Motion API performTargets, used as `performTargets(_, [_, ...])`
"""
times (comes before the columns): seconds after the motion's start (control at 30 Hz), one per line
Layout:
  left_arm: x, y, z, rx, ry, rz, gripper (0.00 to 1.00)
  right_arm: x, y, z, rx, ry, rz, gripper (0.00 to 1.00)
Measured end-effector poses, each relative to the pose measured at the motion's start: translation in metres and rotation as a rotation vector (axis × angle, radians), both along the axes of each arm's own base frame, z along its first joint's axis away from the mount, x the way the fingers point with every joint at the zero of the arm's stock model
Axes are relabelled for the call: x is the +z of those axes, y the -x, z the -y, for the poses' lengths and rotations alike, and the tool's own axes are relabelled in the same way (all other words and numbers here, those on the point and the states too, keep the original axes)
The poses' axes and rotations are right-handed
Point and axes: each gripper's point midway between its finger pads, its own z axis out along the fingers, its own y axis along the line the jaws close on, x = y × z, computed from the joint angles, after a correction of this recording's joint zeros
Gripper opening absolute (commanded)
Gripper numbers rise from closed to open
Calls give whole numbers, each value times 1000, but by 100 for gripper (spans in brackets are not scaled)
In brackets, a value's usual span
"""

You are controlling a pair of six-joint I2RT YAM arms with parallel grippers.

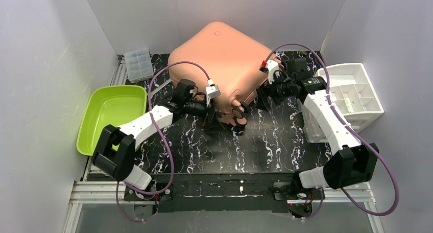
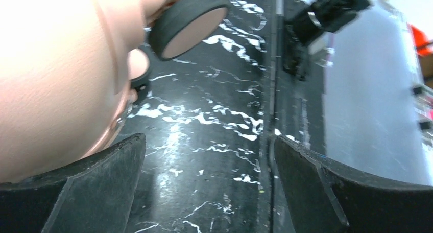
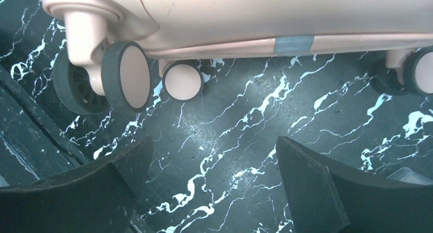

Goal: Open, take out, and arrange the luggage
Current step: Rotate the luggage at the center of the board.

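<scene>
The salmon-pink luggage [image 1: 219, 51] lies shut on the black marbled table, its wheeled end toward me. My left gripper [image 1: 212, 119] stands open beside its near-left corner, just left of the wheels [image 1: 238, 114]. In the left wrist view the pink shell [image 2: 51, 79] and two wheels [image 2: 189, 21] lie ahead and left of the open left gripper [image 2: 209, 177], with only tabletop between the jaws. My right gripper [image 1: 261, 94] hangs open by the luggage's near-right side. Its wrist view shows the luggage's lower edge [image 3: 255, 13] and a double wheel [image 3: 125, 74] beyond the empty right gripper [image 3: 214, 182].
A lime-green tray [image 1: 110, 113] sits at the table's left edge. A white drawer organizer [image 1: 352, 92] stands at the right, behind the right arm. A small clear compartment box [image 1: 139, 64] lies at the back left. Grey walls close in both sides and the back.
</scene>
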Motion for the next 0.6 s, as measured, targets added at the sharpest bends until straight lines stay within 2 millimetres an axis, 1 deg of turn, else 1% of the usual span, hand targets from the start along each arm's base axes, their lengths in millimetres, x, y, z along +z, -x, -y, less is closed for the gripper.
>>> performTargets(0.1, [-14, -9, -3, 102, -68, 71, 98, -9, 2, 1, -1, 6, -16, 100])
performTargets(0.23, [-25, -21, -8, 199, -140, 164, 98, -18, 2, 3, -7, 16, -25, 100])
performTargets(0.33, [-26, -24, -11, 238, -147, 238, 98, -23, 1, 4, -12, 24, -23, 100])
performTargets(0.4, [-23, -25, -12, 253, -130, 286, 98, -25, 2, 5, -13, 29, -26, 100])
performTargets(0.47, [-18, -25, -11, 250, -103, 307, 98, -26, 1, 6, -19, 38, -25, 100])
performTargets(0.6, [-20, -21, -8, 221, -54, 340, 98, -27, -1, 9, -27, 51, -17, 100])
